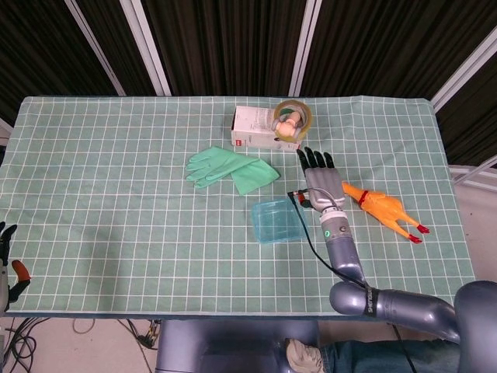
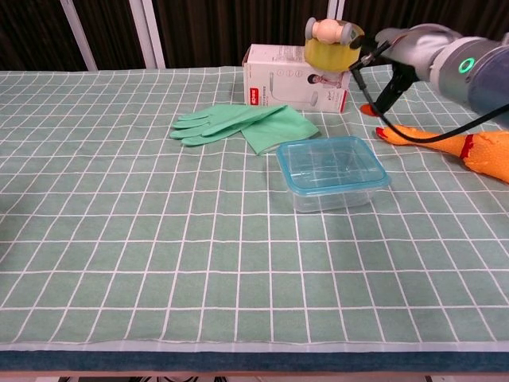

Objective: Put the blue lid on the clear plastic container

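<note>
The clear plastic container [image 1: 278,223] [image 2: 332,181] stands near the middle of the table with the blue lid [image 1: 278,219] [image 2: 332,161] lying flat on its rim. My right hand [image 1: 321,180] hovers above the cloth just beyond and to the right of it, fingers spread, holding nothing and apart from the lid. In the chest view its wrist, dark fingers and a dangling black cable show at the upper right. My left hand [image 1: 6,236] hovers at the table's left edge, with dark fingers and an orange fingertip visible.
A yellow rubber chicken [image 1: 382,208] [image 2: 479,151] lies right of the hand. Green gloves [image 1: 230,169] [image 2: 248,124] lie to the left behind the container. A white box [image 1: 255,129] [image 2: 285,87] with a tape roll [image 1: 293,116] [image 2: 332,40] stands at the back.
</note>
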`<act>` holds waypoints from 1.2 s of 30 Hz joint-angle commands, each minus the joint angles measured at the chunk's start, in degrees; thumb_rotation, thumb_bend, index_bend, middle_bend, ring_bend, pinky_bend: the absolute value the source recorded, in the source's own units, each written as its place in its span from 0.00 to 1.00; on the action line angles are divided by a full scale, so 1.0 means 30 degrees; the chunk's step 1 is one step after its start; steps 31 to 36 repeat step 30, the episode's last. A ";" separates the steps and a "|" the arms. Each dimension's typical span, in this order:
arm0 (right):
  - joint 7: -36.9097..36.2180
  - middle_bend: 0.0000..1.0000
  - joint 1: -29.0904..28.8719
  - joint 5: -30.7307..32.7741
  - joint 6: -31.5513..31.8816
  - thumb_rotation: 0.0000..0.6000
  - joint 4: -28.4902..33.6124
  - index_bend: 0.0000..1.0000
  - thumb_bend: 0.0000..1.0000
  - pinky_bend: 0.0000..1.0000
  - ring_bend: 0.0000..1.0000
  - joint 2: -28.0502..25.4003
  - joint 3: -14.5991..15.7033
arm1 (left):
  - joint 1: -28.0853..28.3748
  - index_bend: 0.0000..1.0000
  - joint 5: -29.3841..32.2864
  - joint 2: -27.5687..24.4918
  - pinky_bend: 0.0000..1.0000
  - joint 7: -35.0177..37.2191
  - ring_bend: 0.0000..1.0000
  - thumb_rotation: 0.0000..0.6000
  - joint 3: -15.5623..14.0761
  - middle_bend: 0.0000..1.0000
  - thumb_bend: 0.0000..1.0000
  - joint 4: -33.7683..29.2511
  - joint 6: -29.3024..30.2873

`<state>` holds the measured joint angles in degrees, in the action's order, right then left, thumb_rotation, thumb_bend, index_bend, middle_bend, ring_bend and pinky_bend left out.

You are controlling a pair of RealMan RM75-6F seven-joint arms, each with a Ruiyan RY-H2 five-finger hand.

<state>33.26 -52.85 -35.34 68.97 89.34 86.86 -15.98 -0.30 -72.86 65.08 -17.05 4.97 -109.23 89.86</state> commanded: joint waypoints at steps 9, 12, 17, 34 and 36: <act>-0.1891 0.00 0.6097 -0.6767 0.6157 1.00 0.6963 0.00 0.35 0.00 0.00 -0.5592 0.3495 | -0.0081 0.10 -0.0858 0.0186 0.00 -0.0214 0.00 1.00 -0.0233 0.00 0.76 -0.0111 0.0418; -0.3104 0.00 0.8049 -0.9118 0.7726 1.00 0.6874 0.00 0.35 0.00 0.00 -0.6106 0.5177 | -0.0128 0.10 -0.1290 0.0223 0.00 -0.0277 0.00 1.00 -0.0363 0.00 0.76 -0.0224 0.0582; -0.4936 0.00 1.1190 -1.2349 1.0477 1.00 0.5074 0.00 0.32 0.00 0.00 -0.5739 0.7425 | -0.0197 0.10 -0.1858 0.0348 0.00 -0.0469 0.00 1.00 -0.0567 0.00 0.76 -0.0269 0.0775; -0.6445 0.00 1.4686 -1.5120 1.2075 1.00 0.1368 0.00 0.31 0.00 0.00 -0.4271 0.8430 | -0.0287 0.10 -0.2638 0.0777 0.00 -0.1133 0.00 1.00 -0.0993 0.00 0.76 0.0032 0.0821; -0.6445 0.00 1.4686 -1.5120 1.2075 1.00 0.1368 0.00 0.31 0.00 0.00 -0.4271 0.8430 | -0.0287 0.10 -0.2638 0.0777 0.00 -0.1133 0.00 1.00 -0.0993 0.00 0.76 0.0032 0.0821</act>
